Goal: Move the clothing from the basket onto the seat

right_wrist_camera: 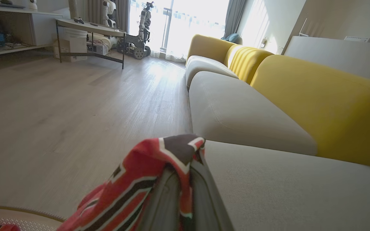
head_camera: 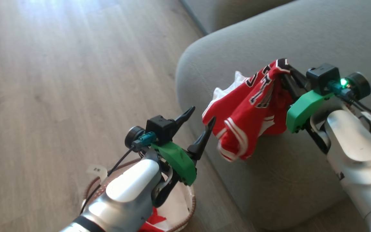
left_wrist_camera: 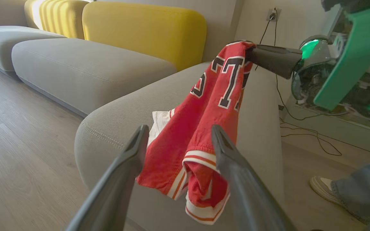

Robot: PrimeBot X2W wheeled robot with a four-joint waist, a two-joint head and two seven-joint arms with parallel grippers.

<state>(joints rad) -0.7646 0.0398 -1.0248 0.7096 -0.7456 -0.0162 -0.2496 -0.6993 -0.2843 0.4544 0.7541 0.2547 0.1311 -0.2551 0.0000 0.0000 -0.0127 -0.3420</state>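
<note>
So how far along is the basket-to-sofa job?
Done: nothing clearly lying free on the grey fabric seat cushion. In hand: right gripper is shut on a red jersey with black lettering, hanging over the cushion's edge, not released. Left: red clothing sits in the cream basket with brown rim; left gripper open, empty.

All 3 cams twd seat (head_camera: pixel 301 38)

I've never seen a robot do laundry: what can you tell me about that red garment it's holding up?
The red garment looks like soft sports fabric with white and black trim, black white-outlined lettering and a white part behind. The right gripper pinches its top, and it hangs crumpled at the edge of the grey seat, beside the open left gripper.
</note>
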